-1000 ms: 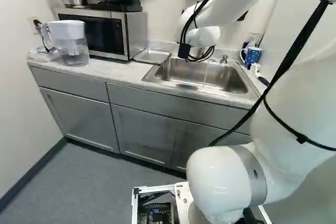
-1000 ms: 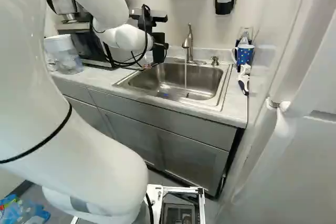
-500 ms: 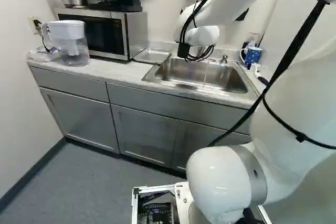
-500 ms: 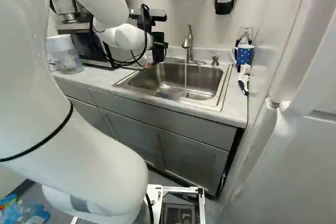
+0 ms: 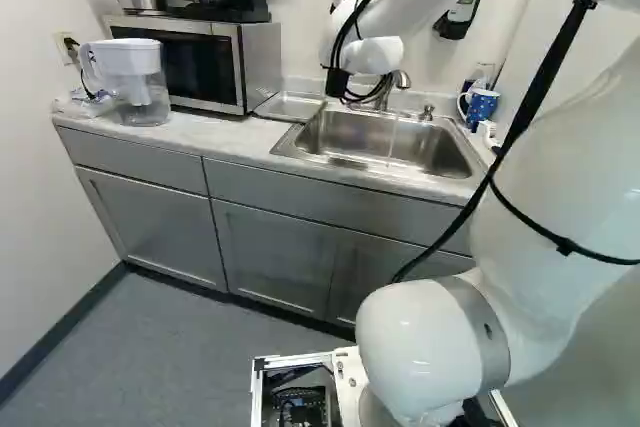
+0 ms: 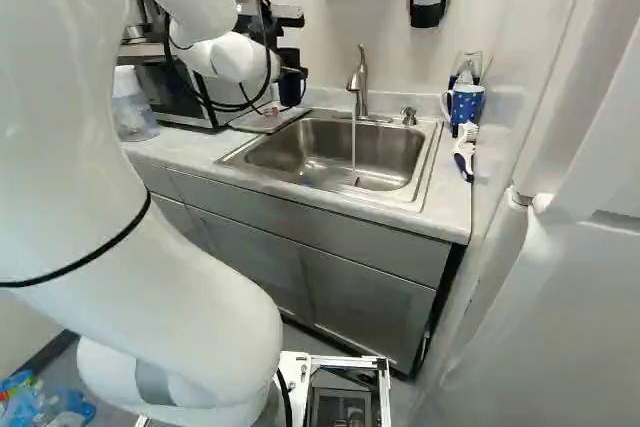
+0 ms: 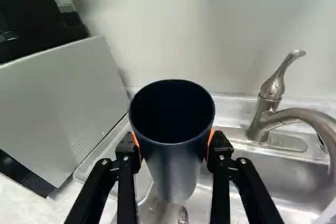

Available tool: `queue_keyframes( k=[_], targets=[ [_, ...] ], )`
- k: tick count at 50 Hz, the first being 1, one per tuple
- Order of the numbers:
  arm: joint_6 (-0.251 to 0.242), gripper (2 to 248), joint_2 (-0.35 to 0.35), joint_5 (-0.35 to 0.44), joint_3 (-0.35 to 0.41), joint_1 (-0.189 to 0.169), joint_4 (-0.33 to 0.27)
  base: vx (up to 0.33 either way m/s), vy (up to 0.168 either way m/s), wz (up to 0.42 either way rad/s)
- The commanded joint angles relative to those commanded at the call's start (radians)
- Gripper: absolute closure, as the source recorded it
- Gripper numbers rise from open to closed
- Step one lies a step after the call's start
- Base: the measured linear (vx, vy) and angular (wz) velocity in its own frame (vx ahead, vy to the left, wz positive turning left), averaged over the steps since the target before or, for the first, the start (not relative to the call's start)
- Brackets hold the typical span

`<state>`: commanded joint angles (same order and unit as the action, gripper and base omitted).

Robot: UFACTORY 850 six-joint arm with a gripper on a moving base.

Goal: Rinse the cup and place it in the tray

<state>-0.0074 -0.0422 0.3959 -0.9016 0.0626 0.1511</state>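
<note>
resting clamped between the jaws, the dark cup [image 7: 173,166]

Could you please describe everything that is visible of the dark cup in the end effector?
The cup is dark navy, round and smooth, with an open mouth and no handle in sight. Metal or plastic, I cannot tell. It looks roughly upright, near the tray beside the sink. The end effector grips it, orange pads against both sides below the rim.
</note>
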Motion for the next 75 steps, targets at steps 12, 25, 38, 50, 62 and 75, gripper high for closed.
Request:
queue_keyframes(
  k=[12,25,38,50,62,75],
  targets=[
    [0.000,124,0.030,0.000,-0.030,0.034,0.000,0.000,0.000,0.000],
    [0.000,124,0.077,0.000,-0.077,0.065,0.000,0.000,0.000,0.000],
    [0.000,124,0.150,0.000,-0.133,0.086,0.000,0.000,0.000,0.000],
    [0.000,124,0.227,0.000,-0.190,0.103,0.000,0.000,0.000,0.000],
    [0.000,124,0.296,0.000,-0.242,0.116,0.000,0.000,0.000,0.000],
    [0.000,124,0.313,0.000,-0.233,0.116,0.000,0.000,0.000,0.000]
  ],
)
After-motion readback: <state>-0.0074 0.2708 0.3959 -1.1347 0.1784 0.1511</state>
